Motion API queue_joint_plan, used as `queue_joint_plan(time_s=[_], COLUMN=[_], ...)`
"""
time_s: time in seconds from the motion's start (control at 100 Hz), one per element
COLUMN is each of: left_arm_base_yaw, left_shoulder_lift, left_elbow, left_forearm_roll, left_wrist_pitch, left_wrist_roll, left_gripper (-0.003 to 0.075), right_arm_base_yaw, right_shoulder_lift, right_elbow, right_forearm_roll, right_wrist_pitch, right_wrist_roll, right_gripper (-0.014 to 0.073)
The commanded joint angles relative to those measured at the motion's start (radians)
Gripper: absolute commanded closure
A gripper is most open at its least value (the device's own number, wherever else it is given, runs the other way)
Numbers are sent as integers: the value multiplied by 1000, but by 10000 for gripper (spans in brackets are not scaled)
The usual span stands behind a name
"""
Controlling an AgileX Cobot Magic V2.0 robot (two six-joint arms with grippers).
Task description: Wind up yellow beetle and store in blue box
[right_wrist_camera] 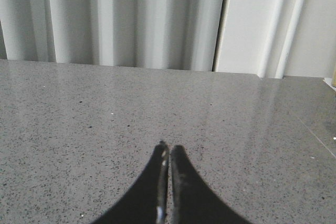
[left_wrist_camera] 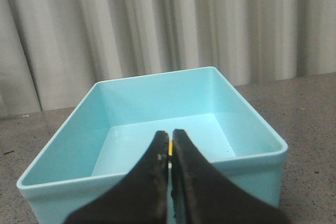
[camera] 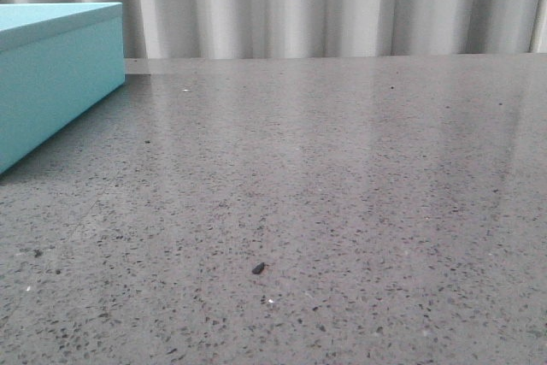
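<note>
Left wrist view, left hand (left_wrist_camera: pixel 171 142) closed above open blue box (left_wrist_camera: pixel 252 129)

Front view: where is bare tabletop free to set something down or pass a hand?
The table is bare from the blue box at far left across to the right edge and back to the curtain, save a dark speck near the front middle. Only the far-left corner, taken by the box, is crowded.
</note>
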Motion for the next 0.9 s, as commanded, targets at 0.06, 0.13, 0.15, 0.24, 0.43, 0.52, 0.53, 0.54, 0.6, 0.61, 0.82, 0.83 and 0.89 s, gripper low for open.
queue_joint_plan(time_s=[0.06,0.13,0.15,0.24,0.43,0.52,0.53,0.54,0.6,0.61,0.82,0.83,0.89], left_arm_base_yaw=[2,2,2,2,2,2,2,2,2,2,2,2,2], left_shoulder_lift=[11,11,11,11,11,11,11,11,11,11,11,11,11], left_elbow=[-27,-27,-27,-27,-27,-27,-27,-27,-27,-27,11,16,43], left_forearm_roll=[-17,-17,-17,-17,-17,-17,-17,-17,-17,-17,115,128,176], left_wrist_pitch=[-73,-73,-73,-73,-73,-73,-73,-73,-73,-73,-86,-90,-146], left_wrist_roll=[-2,-2,-2,-2,-2,-2,-2,-2,-2,-2,-2,-2,-41], left_gripper=[741,741,741,741,741,741,741,741,741,741,741,741,741], right_arm_base_yaw=[-1,-1,-1,-1,-1,-1,-1,-1,-1,-1,-1,-1,-1], right_shoulder_lift=[13,13,13,13,13,13,13,13,13,13,13,13,13], right_elbow=[-26,-26,-26,-26,-26,-26,-26,-26,-26,-26,-26,-26,-26], right_forearm_roll=[-24,-24,-24,-24,-24,-24,-24,-24,-24,-24,-24,-24,-24], right_wrist_pitch=[-71,-71,-71,-71,-71,-71,-71,-71,-71,-71,-71,-71,-71], right_wrist_roll=[-10,-10,-10,-10,-10,-10,-10,-10,-10,-10,-10,-10,-10], right_gripper=[636,636,636,636,636,636,636,636,636,636,636,636,636])
